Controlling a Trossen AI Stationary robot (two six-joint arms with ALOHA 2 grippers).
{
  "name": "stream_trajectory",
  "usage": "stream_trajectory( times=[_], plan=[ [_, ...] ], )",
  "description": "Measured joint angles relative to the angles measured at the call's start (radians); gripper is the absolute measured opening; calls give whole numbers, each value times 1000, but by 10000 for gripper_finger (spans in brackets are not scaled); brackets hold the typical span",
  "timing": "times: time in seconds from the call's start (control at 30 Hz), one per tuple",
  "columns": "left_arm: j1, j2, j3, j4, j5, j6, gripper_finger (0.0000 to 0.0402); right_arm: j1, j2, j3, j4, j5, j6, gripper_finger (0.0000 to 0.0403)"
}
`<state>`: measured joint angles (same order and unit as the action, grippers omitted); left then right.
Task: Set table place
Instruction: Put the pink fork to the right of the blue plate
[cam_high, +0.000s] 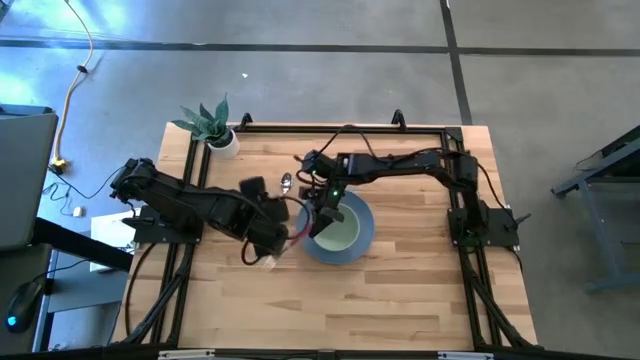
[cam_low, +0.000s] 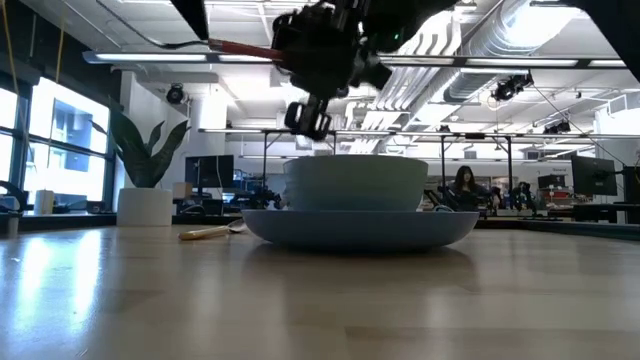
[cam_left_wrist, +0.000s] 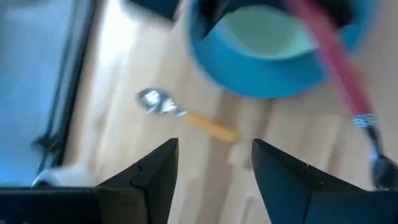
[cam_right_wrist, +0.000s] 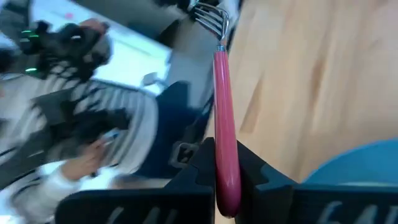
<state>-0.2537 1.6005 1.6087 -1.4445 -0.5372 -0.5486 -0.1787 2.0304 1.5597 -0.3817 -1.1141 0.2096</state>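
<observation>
Big open workshop with a concrete floor and ducting overhead, and in the middle of it the worktop, a light butcher-block slab in a black frame that fills most of the overhead view and isn't going anywhere: heavy, stiff, nothing to grab there. On it, about centre, sits a blue plate with a pale bowl stacked on top; both look like hard glazed ware, so I'd guess slick and chippable, best taken by the rim. A potted plant stands in the far left corner. The right claw hangs above the plate's left side, clamped on the lower end of a pink-handled fork, tines pointing away from it. That fork looks light and rigid with a smooth handle, so a pinch mid-handle seems the safest hold. The left claw hovers just left of the plate with its fingers spread and nothing between them. A spoon with a yellowish handle lies flat on the wood behind the plate; thin and low, awkward to pinch. Hard to make out: the arms cover the plate's left edge from above, and the fork tines are blurred.
</observation>
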Motion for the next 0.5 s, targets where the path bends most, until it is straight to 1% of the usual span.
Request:
stream_trajectory(
  times=[0.07, 0.13, 0.33, 0.5],
  plan=[
    [-1, 0, 25, -58, -33, -87, 177, -16, -48, 0, -38, 98, -29, 1],
    [-1, -2, 38, -81, -44, -135, 164, -37, -101, 0, -103, 218, -58, 1],
    [-2, -2, 45, -73, -67, -140, 134, -84, -303, -1, -389, 557, -96, 1],
    [-2, -2, 45, -48, -101, -139, 127, -89, -511, -2, -612, 843, -10, 1]
  ],
)
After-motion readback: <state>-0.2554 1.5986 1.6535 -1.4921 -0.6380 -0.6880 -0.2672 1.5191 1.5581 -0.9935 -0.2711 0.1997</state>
